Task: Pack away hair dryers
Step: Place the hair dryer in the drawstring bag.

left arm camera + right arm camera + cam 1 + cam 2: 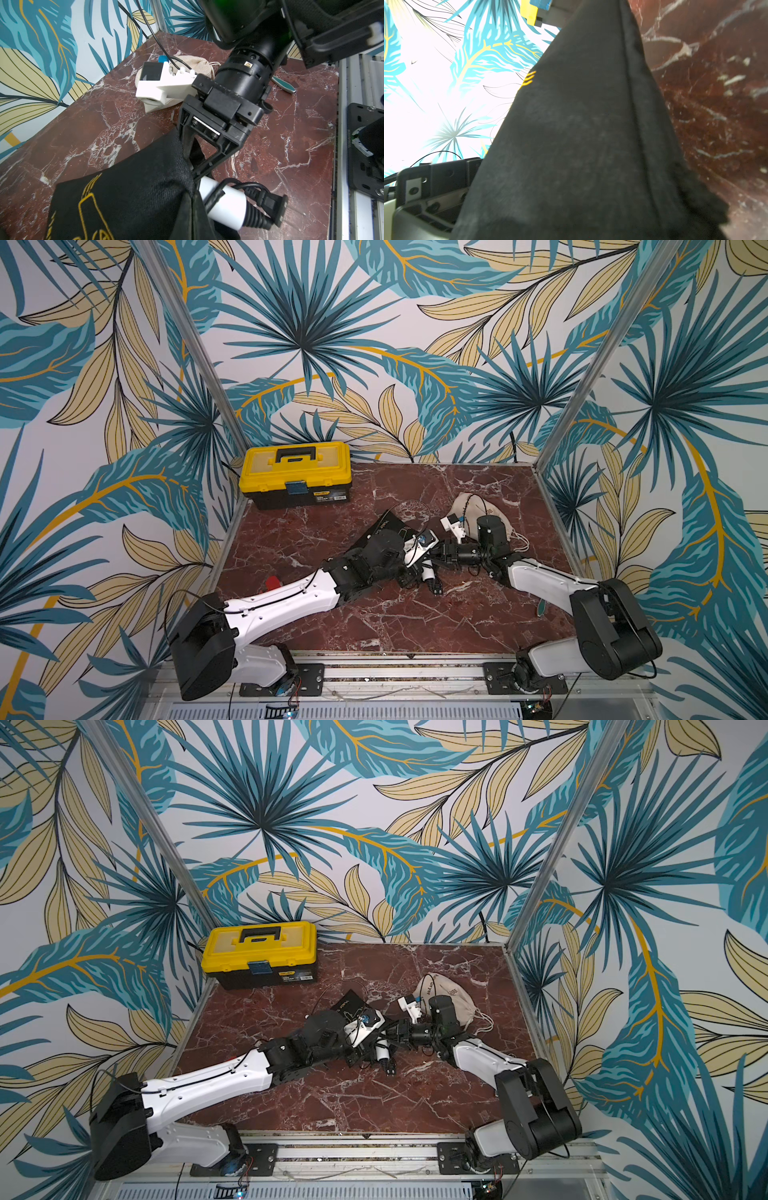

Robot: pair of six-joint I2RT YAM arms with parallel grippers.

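A black drawstring bag (128, 197) with gold print lies mid-table, seen in both top views (384, 526) (349, 1004). A white hair dryer's handle (224, 203) pokes out of its mouth, with black cord and plug (435, 587) beside it. My left gripper (192, 224) is shut on the rim of the bag's mouth, and its fingers show in the left wrist view. The right gripper (194, 172) meets it from the other side, pinching the opposite rim. Black cloth (581, 124) fills the right wrist view. The dryer's barrel is hidden inside the bag.
A beige drawstring bag (469, 510) lies behind the right wrist. A closed yellow toolbox (295, 475) stands at the back left. A small teal object (540, 608) lies under the right forearm and a red one (273, 583) beside the left forearm.
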